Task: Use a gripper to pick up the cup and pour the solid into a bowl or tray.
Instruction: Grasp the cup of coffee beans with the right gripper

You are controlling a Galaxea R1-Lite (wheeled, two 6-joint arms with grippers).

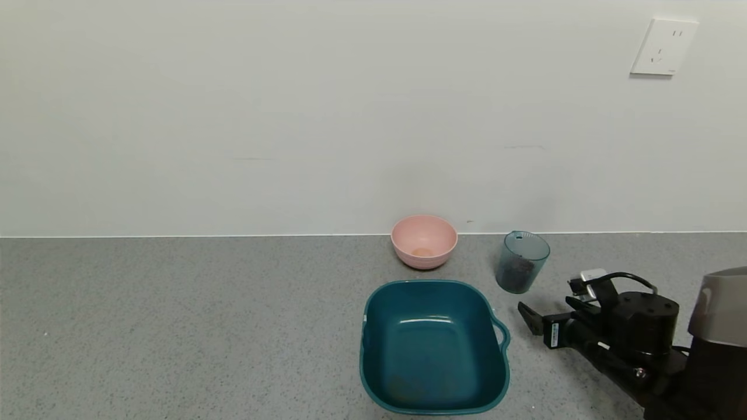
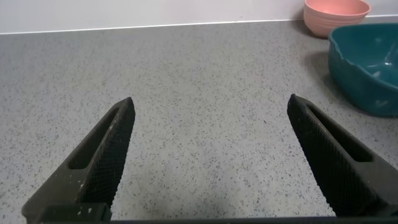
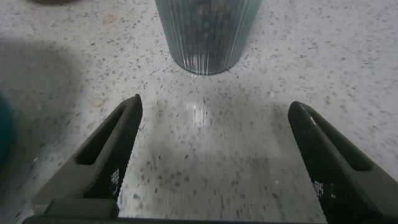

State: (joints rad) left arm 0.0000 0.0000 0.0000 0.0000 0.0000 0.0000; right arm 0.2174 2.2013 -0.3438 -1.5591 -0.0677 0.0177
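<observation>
The ribbed grey-blue cup [image 1: 521, 261] stands upright on the counter, right of the pink bowl, with dark brown beans [image 1: 516, 269] in its lower part. The empty teal basin [image 1: 429, 350] sits in front of it, to the left, its loop handle towards my right arm. My right gripper [image 1: 545, 296] is open and empty, low over the counter just short of the cup. In the right wrist view the cup [image 3: 207, 34] stands ahead of the open gripper [image 3: 214, 106], not between the fingers. My left gripper [image 2: 211, 106] is open and empty over bare counter, outside the head view.
A small pink bowl [image 1: 424, 240] stands by the wall behind the basin; it shows with the basin [image 2: 367, 62] in the left wrist view [image 2: 336, 14]. The grey speckled counter ends at a white wall. A wall socket [image 1: 664, 46] sits high right.
</observation>
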